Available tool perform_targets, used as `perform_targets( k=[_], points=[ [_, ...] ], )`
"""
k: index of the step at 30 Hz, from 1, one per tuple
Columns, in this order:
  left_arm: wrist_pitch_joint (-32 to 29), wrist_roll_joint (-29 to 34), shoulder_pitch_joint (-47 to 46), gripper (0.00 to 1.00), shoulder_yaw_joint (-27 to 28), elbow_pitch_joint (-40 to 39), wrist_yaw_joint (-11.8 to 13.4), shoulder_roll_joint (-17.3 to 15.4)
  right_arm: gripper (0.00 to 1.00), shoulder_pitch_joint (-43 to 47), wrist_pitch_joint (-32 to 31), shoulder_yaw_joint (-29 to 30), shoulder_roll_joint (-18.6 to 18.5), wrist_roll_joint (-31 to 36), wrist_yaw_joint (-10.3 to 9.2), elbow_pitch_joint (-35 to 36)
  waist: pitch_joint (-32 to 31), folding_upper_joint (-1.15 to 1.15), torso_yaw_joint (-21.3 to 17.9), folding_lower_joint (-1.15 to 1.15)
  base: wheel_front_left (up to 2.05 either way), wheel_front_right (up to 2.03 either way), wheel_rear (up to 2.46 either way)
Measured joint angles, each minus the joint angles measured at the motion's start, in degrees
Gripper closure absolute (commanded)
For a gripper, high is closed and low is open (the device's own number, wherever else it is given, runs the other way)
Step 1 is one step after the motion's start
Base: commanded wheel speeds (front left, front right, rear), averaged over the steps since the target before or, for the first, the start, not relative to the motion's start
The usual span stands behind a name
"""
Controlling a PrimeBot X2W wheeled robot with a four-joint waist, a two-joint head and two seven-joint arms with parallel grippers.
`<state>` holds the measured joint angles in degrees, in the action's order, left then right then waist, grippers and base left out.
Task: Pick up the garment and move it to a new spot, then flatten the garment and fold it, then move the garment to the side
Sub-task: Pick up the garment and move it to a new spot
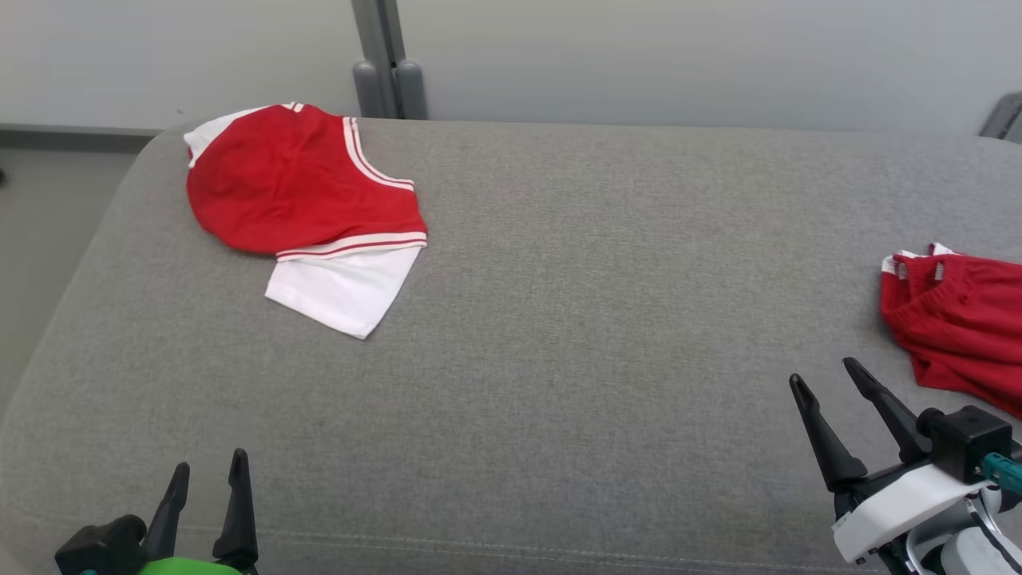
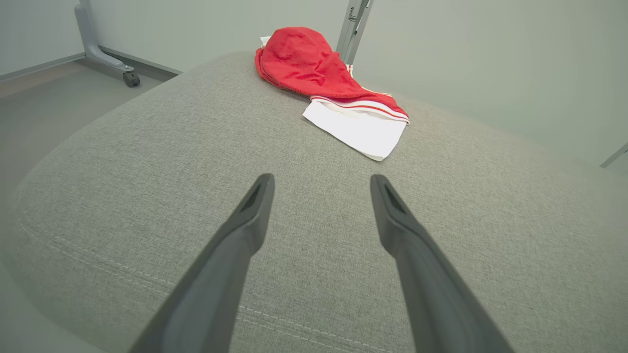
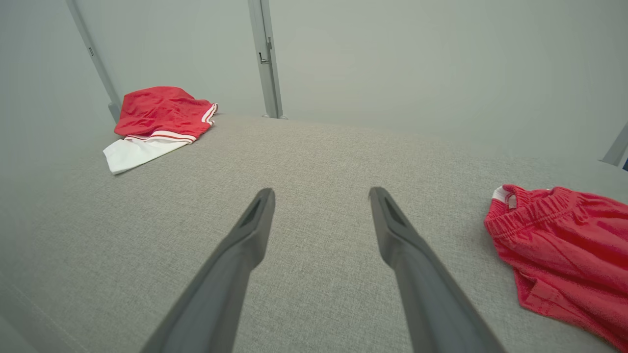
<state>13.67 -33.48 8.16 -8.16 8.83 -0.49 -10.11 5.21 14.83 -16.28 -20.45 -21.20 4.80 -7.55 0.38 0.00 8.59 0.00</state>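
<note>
- The left tool [image 1: 210,461] stands with its two dark fingers spread wide. It holds nothing and hangs over the near left part of the grey cushion [image 1: 599,319].
- The right tool [image 1: 823,371] is just as wide apart and empty, at the near right. Its fingertips are near the red shorts [image 1: 958,319] but clear of them.
- The red shorts lie crumpled at the right edge of the cushion, with the elastic waistband bunched toward the left and a bit of white trim showing.
- A red-and-white garment [image 1: 303,192] lies at the far left corner. Its red part is folded over with white stripes along the hem, and a white panel sticks out toward the near side.
- The two garments are well apart, with a broad bare stretch of cushion between them.
- The cushion's far edge meets a pale wall [image 1: 639,56] and a grey post [image 1: 389,80]. Its left edge rounds off down to the floor [image 1: 40,224].
</note>
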Motion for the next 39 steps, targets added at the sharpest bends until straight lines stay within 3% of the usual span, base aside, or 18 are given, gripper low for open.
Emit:
perform_targets(
  k=[13, 27, 39],
  points=[
    [0.07, -0.1, 0.01, 0.0, 1.47, -0.09, 0.01, -0.02, 0.0, -1.31, 0.0, -0.82, 0.46, 0.68, 0.76, -0.58, 1.3, 0.0, 7.27, 0.0, 0.0, 0.0, 0.0],
    [-0.85, -5.8, -5.99, 0.0, 5.06, -3.26, -0.6, 0.2, 0.0, -5.52, 0.0, 0.14, -1.46, 1.65, 1.2, 0.54, 6.84, 0.0, 7.52, 0.0, 0.0, 0.0, 0.0],
    [-10.69, -12.68, -23.91, 0.0, 8.23, -2.63, -1.03, -2.94, 0.0, -13.69, -0.36, 1.16, -5.52, 4.17, 1.36, 5.93, 15.57, 0.0, 6.71, 0.0, 0.0, 0.0, 0.0]
  ],
)
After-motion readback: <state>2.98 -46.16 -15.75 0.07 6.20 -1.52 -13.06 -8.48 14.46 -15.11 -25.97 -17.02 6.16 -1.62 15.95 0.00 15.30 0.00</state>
